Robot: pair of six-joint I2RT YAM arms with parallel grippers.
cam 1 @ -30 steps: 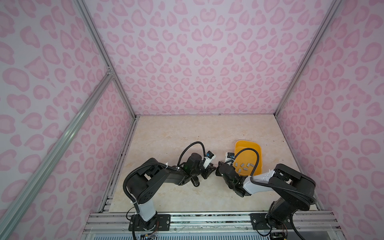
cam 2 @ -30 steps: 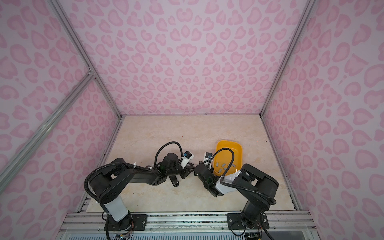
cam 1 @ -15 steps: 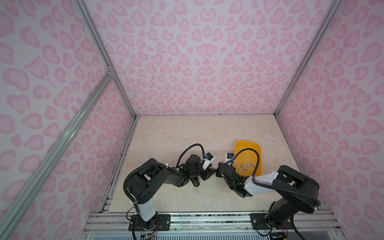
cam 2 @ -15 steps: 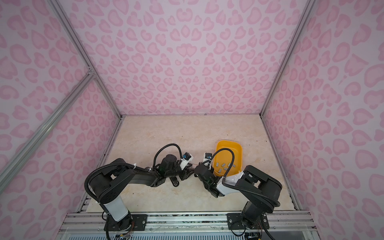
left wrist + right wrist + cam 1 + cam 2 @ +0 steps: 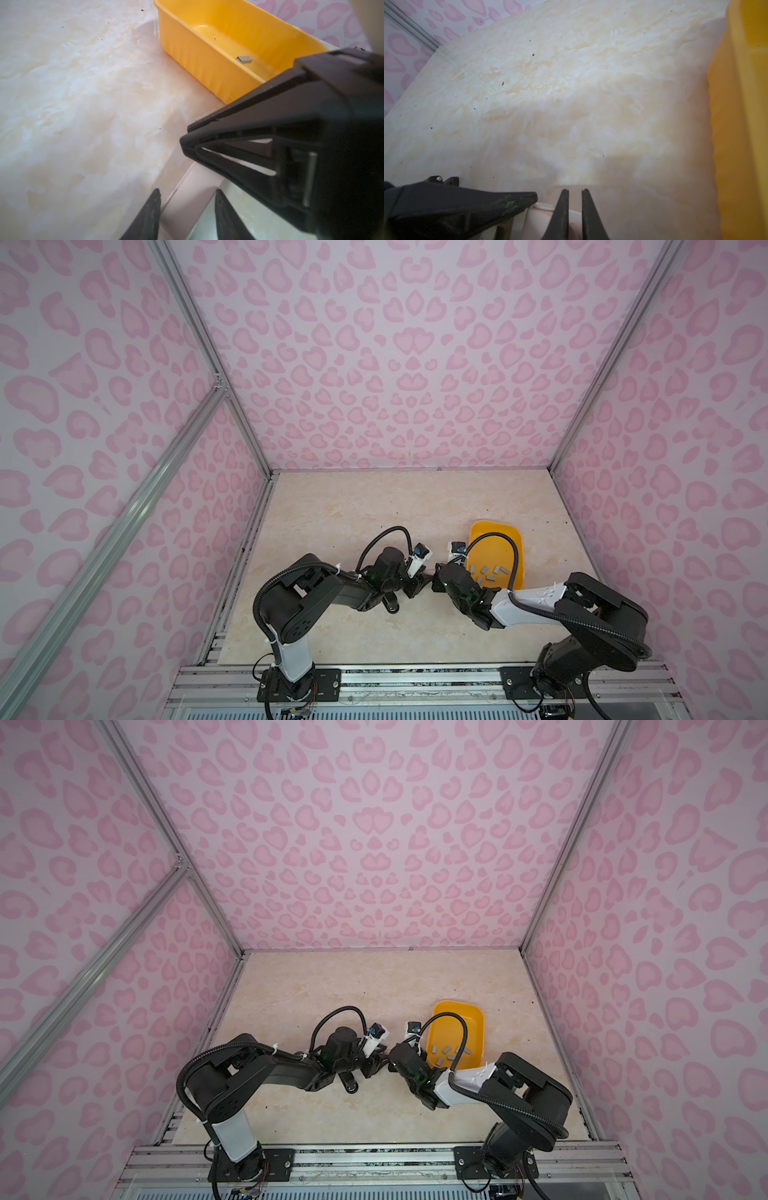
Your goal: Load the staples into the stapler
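The stapler (image 5: 193,182) is pale pink and lies on the table where both arms meet. My left gripper (image 5: 188,190) is shut on it, its body filling the gap between the two fingers. My right gripper (image 5: 575,190) points at the same stapler (image 5: 538,216) from the opposite side, its jaws nearly together with only a thin slit between them. In both top views the left gripper (image 5: 419,580) and the right gripper (image 5: 434,576) are tip to tip and hide the stapler. Several grey staples (image 5: 490,572) lie in the yellow tray (image 5: 494,531). One staple strip (image 5: 244,59) shows in the left wrist view.
The yellow tray (image 5: 457,1011) stands just right of the right gripper (image 5: 391,1056), with its wall (image 5: 741,124) close beside that gripper. Pink patterned walls close in the beige table (image 5: 374,510) on three sides. Both arm bases sit at the front rail.
Both grippers stay tip to tip at the stapler. The left wrist has shifted only slightly, and the right arm's elbow has moved outward to the right.
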